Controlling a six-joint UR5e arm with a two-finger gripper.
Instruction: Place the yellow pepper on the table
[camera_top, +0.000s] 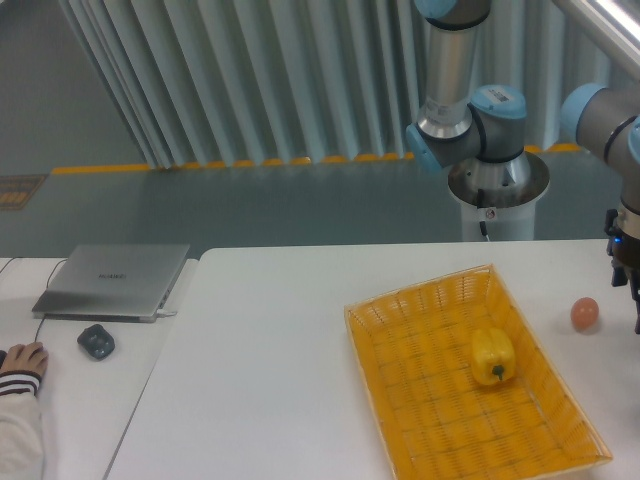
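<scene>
The yellow pepper (493, 357) lies inside the yellow-orange woven basket (420, 292), right of its middle, with its dark stem facing the front. The basket rests on the white table (260, 350). My gripper (634, 318) is at the frame's right edge, well to the right of the pepper and just past the orange-pink ball. Only a dark sliver of it shows, so how its jaws stand is hidden. Nothing touches the pepper.
An orange-pink ball (585, 313) sits on the table right of the basket. A closed laptop (115, 280), a dark mouse (96, 341) and a person's hand (22, 357) are at the far left. The arm's base (497, 180) stands behind the table.
</scene>
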